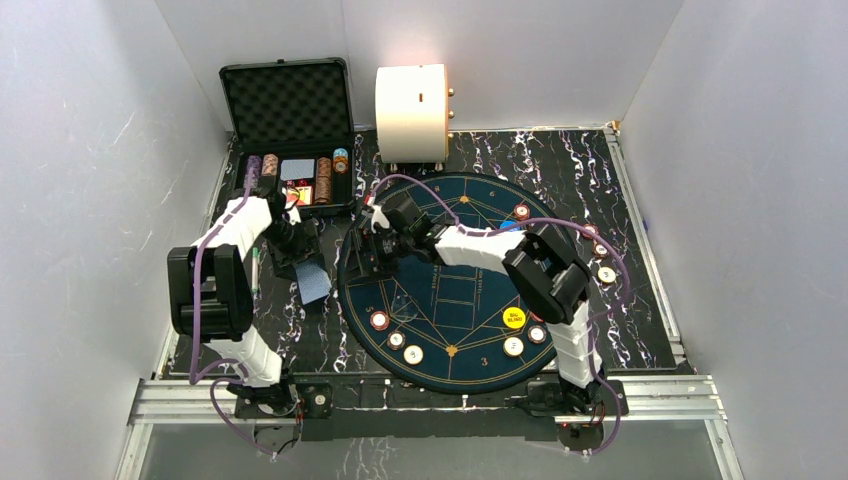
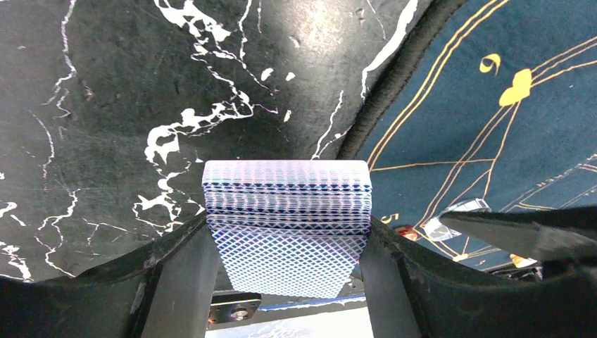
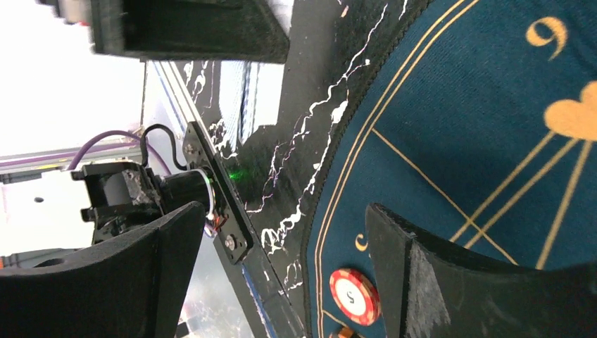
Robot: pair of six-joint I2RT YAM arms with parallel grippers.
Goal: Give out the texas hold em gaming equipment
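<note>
A deck of blue-backed playing cards (image 2: 287, 211) is clamped by its sides in my left gripper (image 2: 287, 243), which is shut on it. The top view shows the deck (image 1: 313, 280) over the black marbled tabletop, just left of the round blue felt mat (image 1: 455, 300). My right gripper (image 3: 281, 218) stands open and empty over the mat's left edge, close to the deck. A red-and-white chip (image 3: 354, 296) lies on the felt by its right finger. More chips (image 1: 397, 339) and a yellow button (image 1: 513, 318) sit along the mat's near rim, others (image 1: 600, 250) on its right side.
The open black foam-lined case (image 1: 290, 130) stands at the back left with chip rows in its tray. A big cream cylinder (image 1: 412, 110) stands behind the mat. White walls close in on three sides. My right finger (image 2: 521, 229) shows beside the deck in the left wrist view.
</note>
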